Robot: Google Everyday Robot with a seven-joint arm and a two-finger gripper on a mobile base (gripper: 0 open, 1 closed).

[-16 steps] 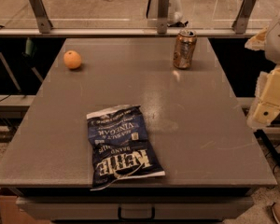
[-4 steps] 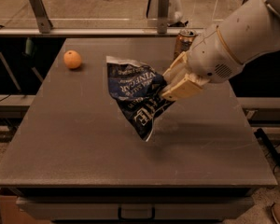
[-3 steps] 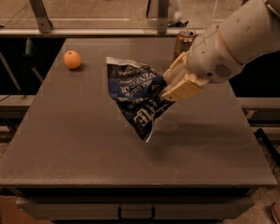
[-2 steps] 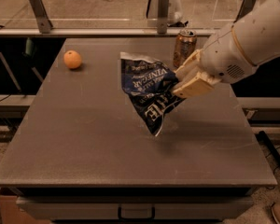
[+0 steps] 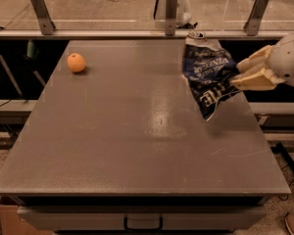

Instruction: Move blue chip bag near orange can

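Note:
The blue chip bag [image 5: 208, 75] hangs in the air over the table's far right part, crumpled, held by its right edge. My gripper [image 5: 241, 75] comes in from the right and is shut on the bag. The orange can [image 5: 196, 35] stands at the far right of the table; only its silver top shows, just above the bag's upper edge. The bag hides the rest of the can.
A round orange fruit [image 5: 76, 62] lies at the far left of the grey table [image 5: 137, 131]. A glass rail with metal posts [image 5: 166, 6] runs behind the table's far edge. The table's right edge lies under my arm.
My gripper has carried the bag up off the table's front and then right and toward the far edge, until it hangs in front of the can.

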